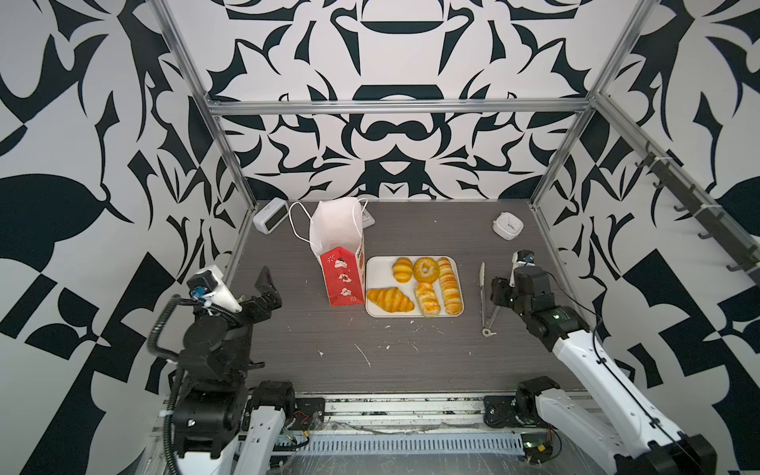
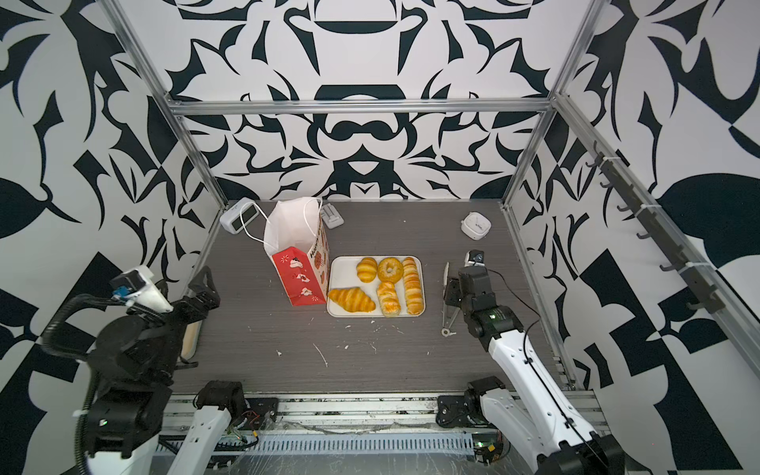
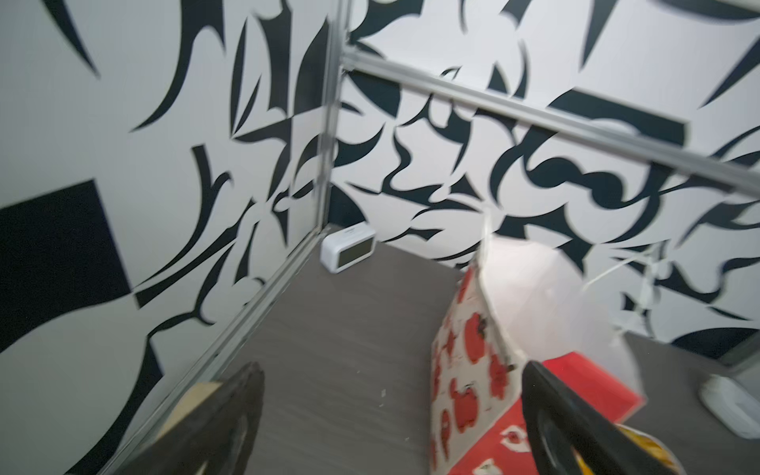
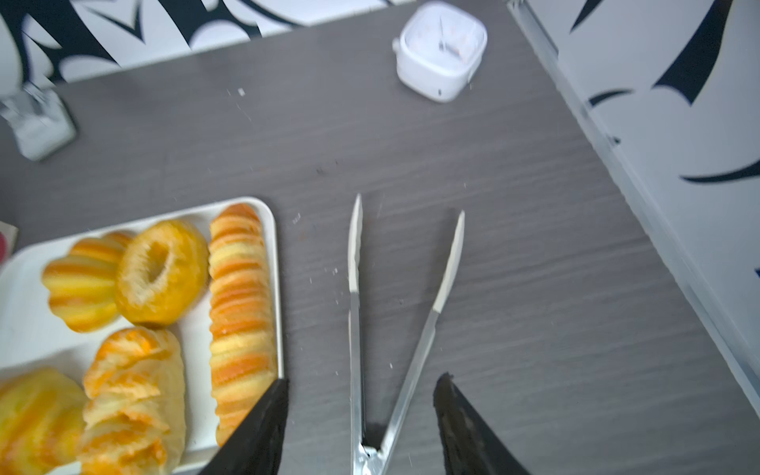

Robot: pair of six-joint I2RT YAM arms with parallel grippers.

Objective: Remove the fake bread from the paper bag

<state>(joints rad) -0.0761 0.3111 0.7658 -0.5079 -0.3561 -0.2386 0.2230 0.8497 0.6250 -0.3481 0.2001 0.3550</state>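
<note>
Currently all five fake bread (image 1: 426, 269) pieces lie on white tray (image 1: 378, 275), centre frame. Paper bag (image 1: 341, 263) upright just left of it. Left gripper (image 3: 390, 370) wide apart, empty. Right gripper (image 4: 364, 380) partly spread, straddling tongs (image 4: 353, 329), not gripping.

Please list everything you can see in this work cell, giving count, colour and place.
paper bag: one, white with red sides, upright, touching the tray's left edge
fake bread: five, golden-yellow, all on the tray
tray: one, white, mid-table
tongs: one, metal with pale tips, flat on the table to the right of the tray
digital clock: one, white, back left corner
square device: one, white, back right
small object: one, grey, behind the bag; too small to identify
block: one, pale beige, left table edge, mostly hidden by the left arm
table: one, grey wood-grain
left gripper: black, open, left of the bag
right gripper: black, open, above the tongs' hinge end
</note>
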